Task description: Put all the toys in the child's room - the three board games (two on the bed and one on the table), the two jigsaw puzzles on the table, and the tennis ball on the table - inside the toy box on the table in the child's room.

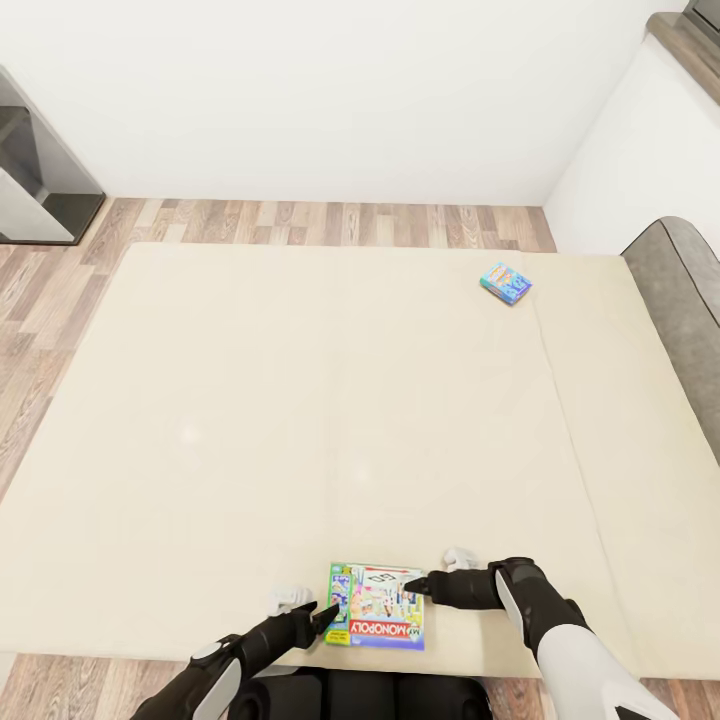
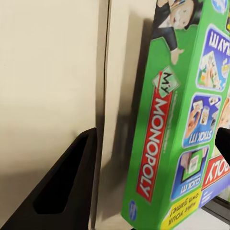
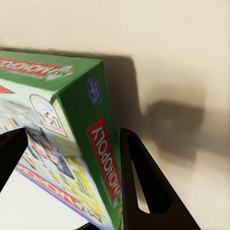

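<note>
A green-edged Monopoly board game (image 1: 378,606) lies at the near edge of the cream bed (image 1: 300,400). My left gripper (image 1: 325,612) is at its left edge; the left wrist view shows the board game (image 2: 163,143) between the wide-open fingers of the left gripper (image 2: 155,136), with a gap to the one finger (image 2: 67,187). My right gripper (image 1: 415,585) holds the far right corner. In the right wrist view the right gripper (image 3: 72,136) has the board game's corner (image 3: 91,124) pinched between its fingers. A teal-blue board game (image 1: 506,283) lies far back on the right.
A grey padded headboard (image 1: 685,310) borders the bed on the right. Dark grey furniture (image 1: 40,180) stands at the back left. A strip of wood-plank floor (image 1: 330,222) runs between the bed and the white wall. A seam (image 1: 560,400) crosses the mattress on the right.
</note>
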{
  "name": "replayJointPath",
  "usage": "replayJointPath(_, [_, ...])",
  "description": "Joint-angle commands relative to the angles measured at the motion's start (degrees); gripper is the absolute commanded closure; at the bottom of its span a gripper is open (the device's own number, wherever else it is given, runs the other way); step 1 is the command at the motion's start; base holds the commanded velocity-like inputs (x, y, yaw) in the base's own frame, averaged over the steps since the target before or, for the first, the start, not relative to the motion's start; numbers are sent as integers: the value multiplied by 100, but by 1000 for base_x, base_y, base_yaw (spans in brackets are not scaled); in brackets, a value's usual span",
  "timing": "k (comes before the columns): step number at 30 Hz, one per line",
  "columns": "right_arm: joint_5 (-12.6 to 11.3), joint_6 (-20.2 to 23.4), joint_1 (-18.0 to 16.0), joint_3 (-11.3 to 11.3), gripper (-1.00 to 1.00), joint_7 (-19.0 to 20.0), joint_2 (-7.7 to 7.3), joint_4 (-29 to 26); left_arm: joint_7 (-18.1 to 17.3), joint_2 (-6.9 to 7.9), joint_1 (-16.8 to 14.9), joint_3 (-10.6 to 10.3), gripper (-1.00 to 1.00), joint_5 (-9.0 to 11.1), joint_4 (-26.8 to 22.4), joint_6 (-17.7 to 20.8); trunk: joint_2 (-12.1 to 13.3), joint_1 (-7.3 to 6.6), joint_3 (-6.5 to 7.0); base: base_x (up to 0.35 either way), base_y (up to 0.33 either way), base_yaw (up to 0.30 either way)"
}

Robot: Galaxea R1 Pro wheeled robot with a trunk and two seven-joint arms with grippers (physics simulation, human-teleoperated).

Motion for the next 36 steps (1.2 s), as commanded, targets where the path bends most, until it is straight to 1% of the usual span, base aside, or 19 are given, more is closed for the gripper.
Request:
replayJointPath(1, [53,37,-2,-49,100,48,8,-11,-1,4,-3,-30,-100,24,4,-13,-3,1,-3,0,0,0])
replayJointPath(8, [59,-58,4,-22,100,375,4,-11,6,-26,-10,-38,-100,23,4,9,-3,1,-3,0,0,0])
replayJointPath(11, [60,-71,5,-15,100,436,4,-11,7,-34,-13,-39,-100,24,4,16,-3,1,-3,0,0,0])
replayJointPath(31, [62,-86,14,-3,100,561,17,-12,17,-109,-65,-50,-100,24,-3,47,-3,1,-3,0,0,0])
replayJointPath(36, [62,-85,23,-3,100,576,24,-16,25,-148,-81,-50,-100,25,-4,53,-3,1,-3,0,0,0])
